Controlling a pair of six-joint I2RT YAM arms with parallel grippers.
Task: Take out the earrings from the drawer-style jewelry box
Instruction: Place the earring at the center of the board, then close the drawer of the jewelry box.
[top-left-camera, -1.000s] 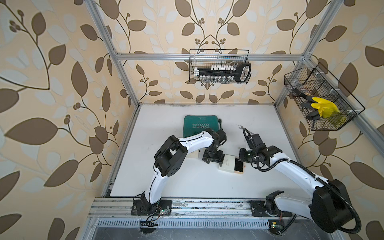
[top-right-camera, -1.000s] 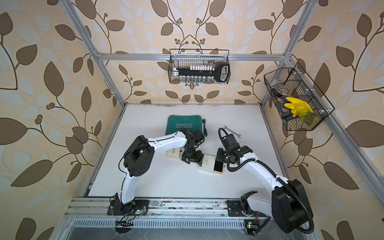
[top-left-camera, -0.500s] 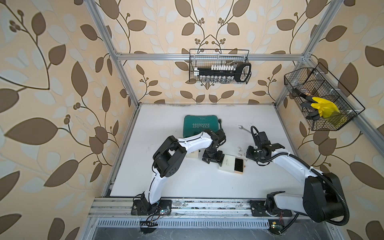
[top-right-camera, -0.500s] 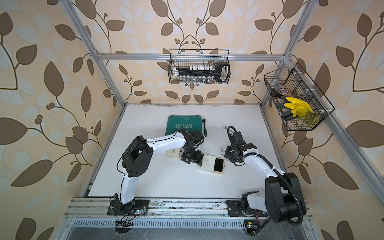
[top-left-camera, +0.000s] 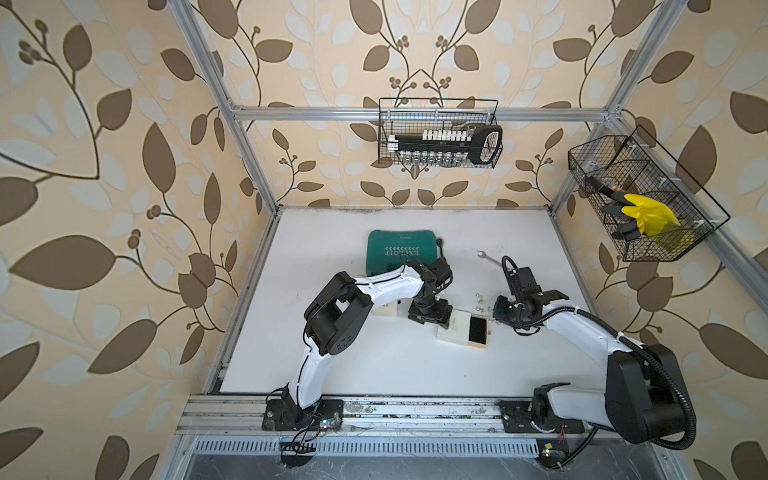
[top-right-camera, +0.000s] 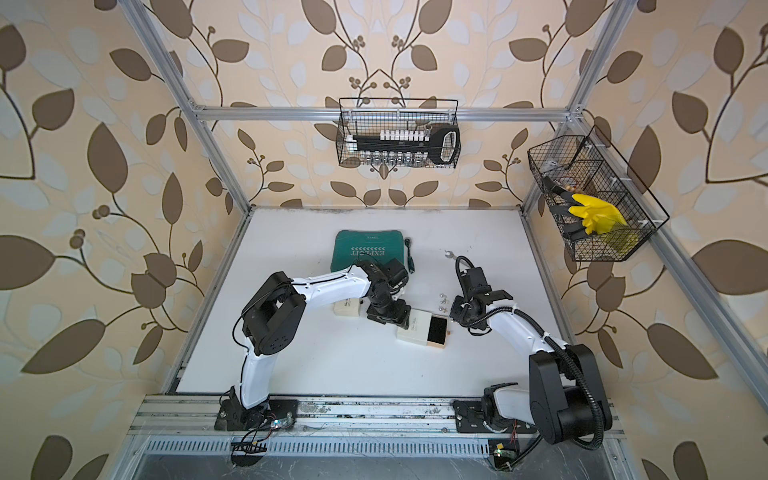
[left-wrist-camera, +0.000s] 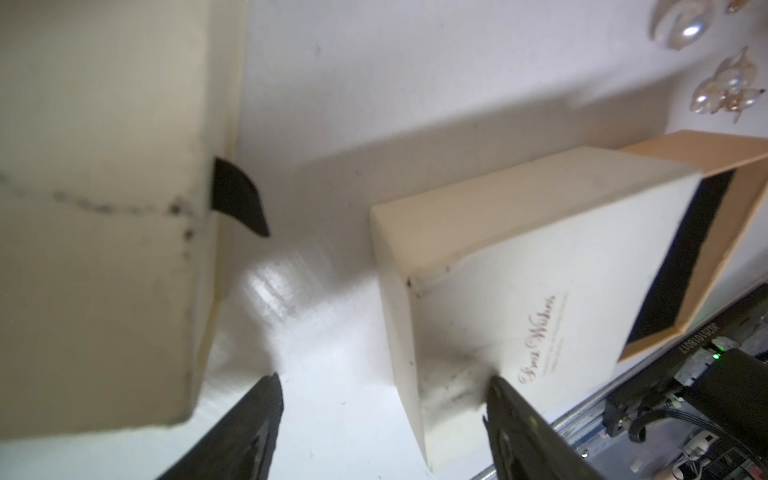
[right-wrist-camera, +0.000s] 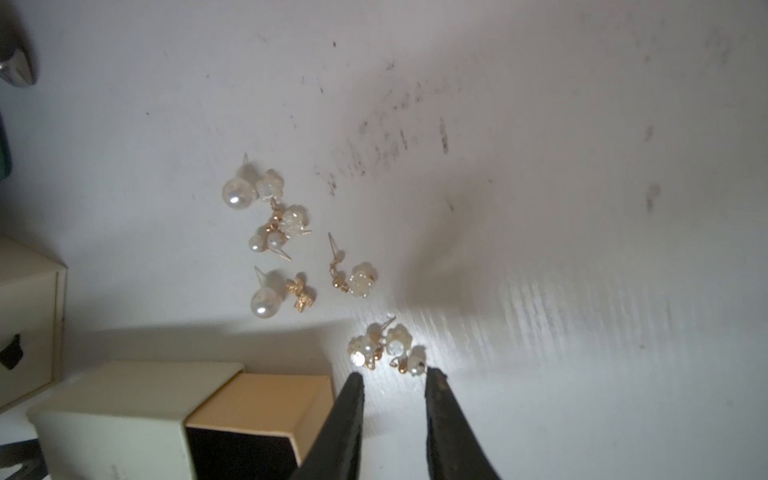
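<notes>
The cream jewelry box (top-left-camera: 454, 328) lies mid-table in both top views, its drawer (top-left-camera: 478, 330) pulled out with a black lining showing. Several pearl-and-gold earrings (right-wrist-camera: 291, 249) lie scattered on the white table beside the drawer, seen as tiny glints (top-left-camera: 480, 301) in a top view. My right gripper (right-wrist-camera: 394, 380) is open, nothing between its fingers. One cluster of earrings (right-wrist-camera: 386, 347) lies just past its tips. My left gripper (left-wrist-camera: 386, 395) is open over the box's closed end (left-wrist-camera: 478, 291), one fingertip (left-wrist-camera: 505, 395) on the box top, the other over bare table.
A second cream box (left-wrist-camera: 104, 208) with a black pull tab sits close beside the left gripper. A green case (top-left-camera: 401, 253) and a silver wrench (top-left-camera: 488, 258) lie farther back. Wire baskets (top-left-camera: 438, 133) hang on the back and right walls.
My right gripper has moved from the drawer's open end toward the loose earrings, and its jaws have parted, leaving a cluster on the table. The left arm has stayed put.
</notes>
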